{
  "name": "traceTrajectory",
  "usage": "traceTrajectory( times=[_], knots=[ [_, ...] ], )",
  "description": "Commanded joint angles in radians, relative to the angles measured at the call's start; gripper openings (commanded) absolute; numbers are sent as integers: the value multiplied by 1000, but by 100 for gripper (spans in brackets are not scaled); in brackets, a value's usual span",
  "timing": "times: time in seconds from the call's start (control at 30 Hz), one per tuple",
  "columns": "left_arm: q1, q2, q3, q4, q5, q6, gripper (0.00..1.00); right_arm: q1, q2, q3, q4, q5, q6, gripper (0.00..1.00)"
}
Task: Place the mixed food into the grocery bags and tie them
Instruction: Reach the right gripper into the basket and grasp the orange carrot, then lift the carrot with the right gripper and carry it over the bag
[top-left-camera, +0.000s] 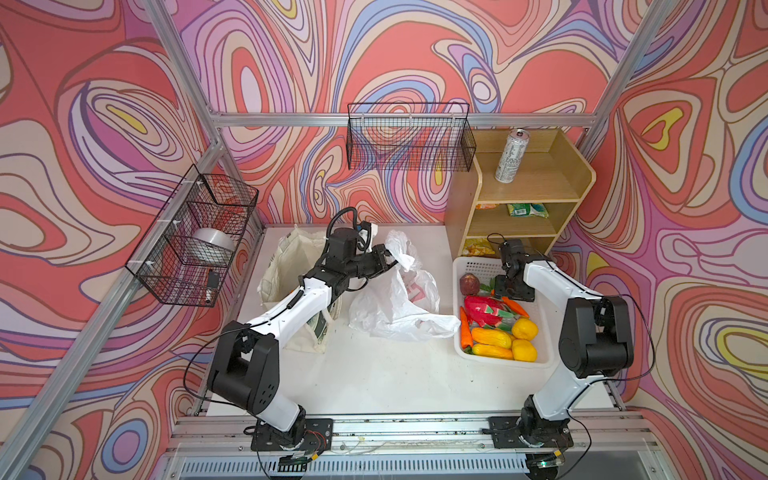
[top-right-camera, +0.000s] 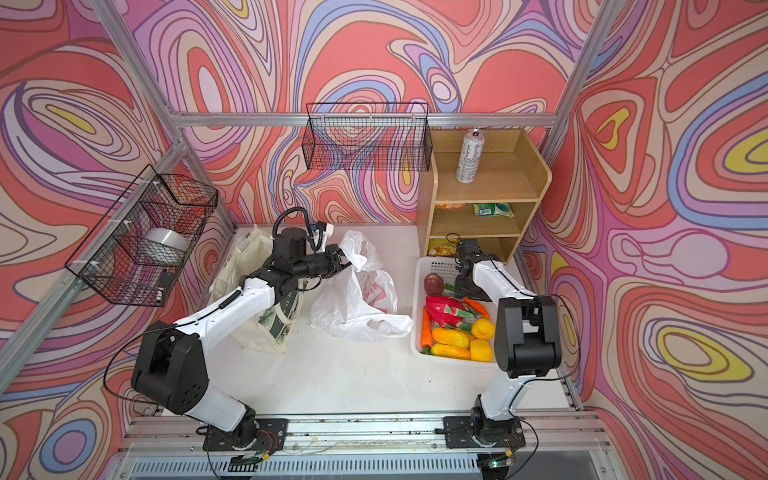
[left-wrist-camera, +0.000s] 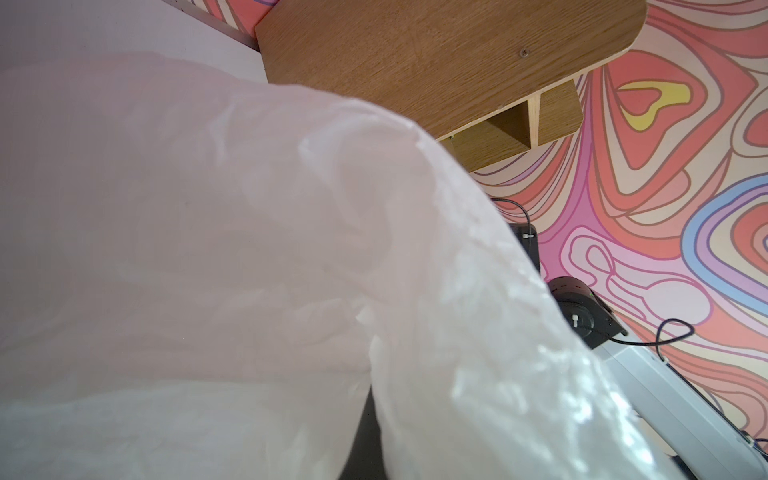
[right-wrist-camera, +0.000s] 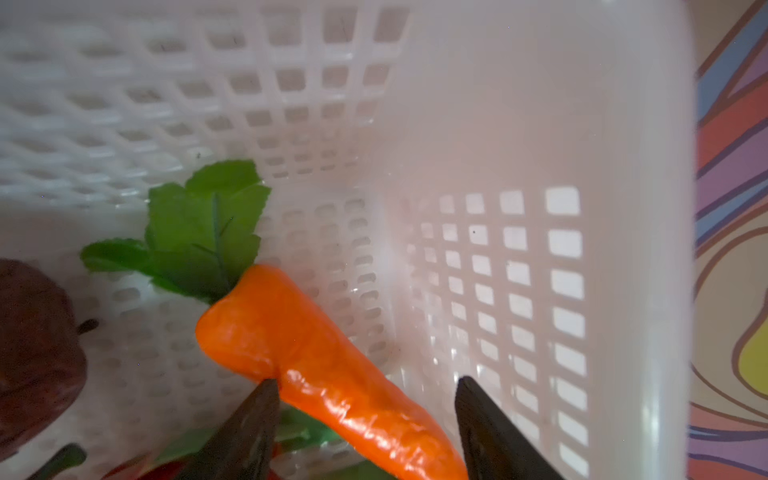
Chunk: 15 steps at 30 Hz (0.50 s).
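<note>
Slantwise, carrot (right-wrist-camera: 291, 332), tip toward right tool (right-wrist-camera: 368, 381)

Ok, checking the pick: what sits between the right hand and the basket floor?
An orange carrot, between the fingers of the open right hand; the right wrist view shows it.

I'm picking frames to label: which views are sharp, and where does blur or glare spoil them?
Both top views: evenly lit, sharp throughout. Left wrist: the bag hangs close to the lens, a blurred haze over most of the frame; the shelf, wallpaper and arm parts beyond it are crisp. Right wrist: carrot in focus with glare spots, basket wall soft.
</note>
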Motion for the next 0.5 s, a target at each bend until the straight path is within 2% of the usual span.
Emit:
traceTrajectory(
  times=[0.0,0.23,0.4,0.47],
  knots=[
    [6,8,-9,48,24,-12,0,-1,65,-15,-22,-35,-7,71],
    [14,2,-16,56,26,-18,0,-1,172,43,-16,-50,-1,69],
    [15,4,-12,57,23,-23,0,-2,166,31,17,-56,3,65],
    [14,5,-7,51,25,-20,0,-1,158,34,24,-111,-11,64]
  ],
)
